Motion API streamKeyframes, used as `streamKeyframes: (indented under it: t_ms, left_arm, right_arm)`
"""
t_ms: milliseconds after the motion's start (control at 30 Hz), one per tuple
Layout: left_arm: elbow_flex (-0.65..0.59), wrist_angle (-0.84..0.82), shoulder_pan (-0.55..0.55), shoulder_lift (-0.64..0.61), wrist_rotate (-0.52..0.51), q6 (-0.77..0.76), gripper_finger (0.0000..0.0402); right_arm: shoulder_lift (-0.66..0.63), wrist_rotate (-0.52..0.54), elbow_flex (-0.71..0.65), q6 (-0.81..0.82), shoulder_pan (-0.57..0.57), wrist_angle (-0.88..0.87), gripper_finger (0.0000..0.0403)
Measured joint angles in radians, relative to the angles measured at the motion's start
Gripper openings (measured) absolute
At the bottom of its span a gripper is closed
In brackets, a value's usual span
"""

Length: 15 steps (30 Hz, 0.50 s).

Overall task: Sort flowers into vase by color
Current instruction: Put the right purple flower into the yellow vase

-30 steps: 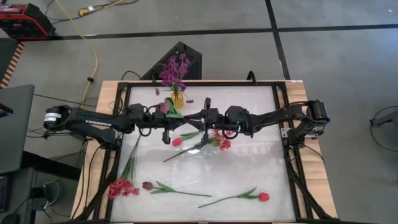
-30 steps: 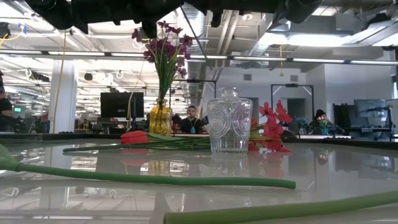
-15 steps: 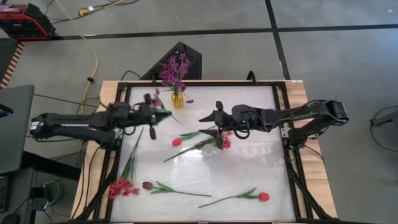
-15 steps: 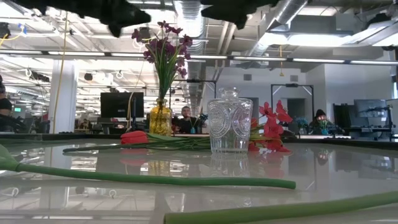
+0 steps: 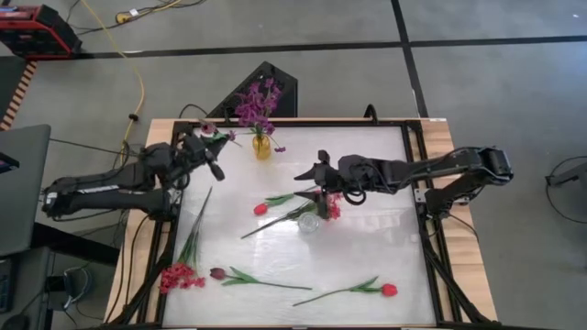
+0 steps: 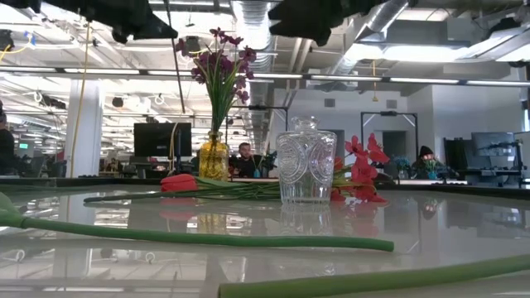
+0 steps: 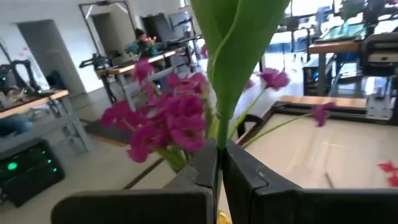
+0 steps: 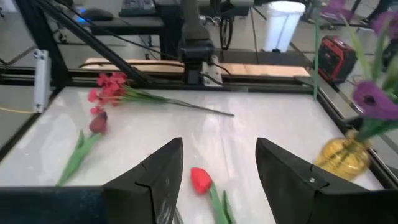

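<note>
L gripper (image 5: pixel 213 147): upper left of high view, pinched tight on a green stem (image 7: pixel 231 74), just left of yellow vase (image 5: pixel 262 147).
R gripper (image 5: pixel 307 171): centre frame, jaws wide, nothing in them.
Yellow vase: top centre of worktop (image 5: pixel 367 247), holds purple sprays (image 5: pixel 256 103).
Glass vase (image 5: pixel 310 222): mid-worktop, red tulip (image 5: pixel 260 209) and red cluster (image 5: pixel 330 211) beside it.
Lower frame: red cluster (image 5: pixel 181 277), maroon tulip (image 5: pixel 217 273), red tulip (image 5: pixel 389 290) lying flat.
</note>
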Motion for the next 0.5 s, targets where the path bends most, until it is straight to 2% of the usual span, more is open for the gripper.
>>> streamKeyframes:
  t_ms: [200,400,500]
  left_arm:
    - [-0.001,0.034,0.207,0.009,0.29,-0.059,0.0]
    - [-0.001,0.061,0.4,0.067,0.466,-0.119,0.0]
    - [-0.001,0.108,0.457,0.129,0.569,-0.155,0.0]
  right_arm:
    - [0.0,0.004,0.0,0.007,-0.03,-0.037,0.0228]
    - [0.001,0.005,0.0,0.007,-0.029,-0.06,0.0228]
    - [0.001,0.004,0.0,0.008,-0.029,-0.06,0.0228]
